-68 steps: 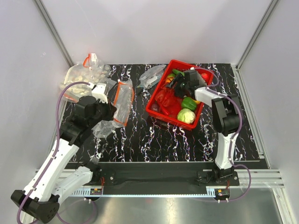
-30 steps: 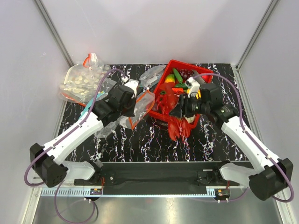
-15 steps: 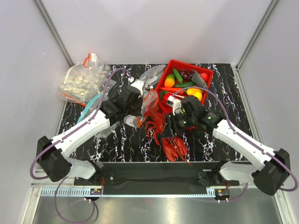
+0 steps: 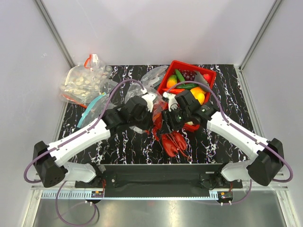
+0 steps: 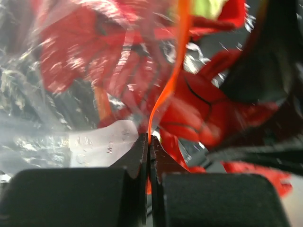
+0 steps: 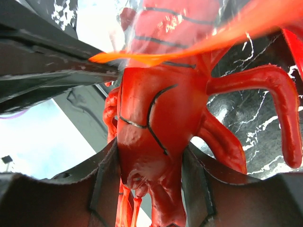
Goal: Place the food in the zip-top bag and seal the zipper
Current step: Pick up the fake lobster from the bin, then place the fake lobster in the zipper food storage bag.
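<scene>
My left gripper [image 4: 150, 115] [image 5: 149, 142] is shut on the red-orange zipper [image 5: 171, 80] of the clear zip-top bag [image 5: 71, 94], holding its mouth up at table centre. My right gripper [image 4: 166, 122] [image 6: 150, 165] is shut on a red toy lobster [image 6: 156, 104] [image 4: 173, 142], right beside the bag's mouth. In the right wrist view the orange zip strip [image 6: 189, 47] crosses over the lobster's tail. The lobster's claws hang toward the near edge. More food, an orange carrot [image 4: 172, 83] and green and yellow pieces, lies in the red tray [image 4: 210, 78].
A bag packed with pale round pieces [image 4: 83, 81] lies back left. A bag with a teal-blue strip [image 4: 90, 110] lies left of my left arm. Another clear bag [image 4: 154, 74] lies to the left of the tray.
My right gripper has carried the lobster from the tray toward centre and up to the bag's mouth. My left gripper has brought the bag rightward to meet it.
</scene>
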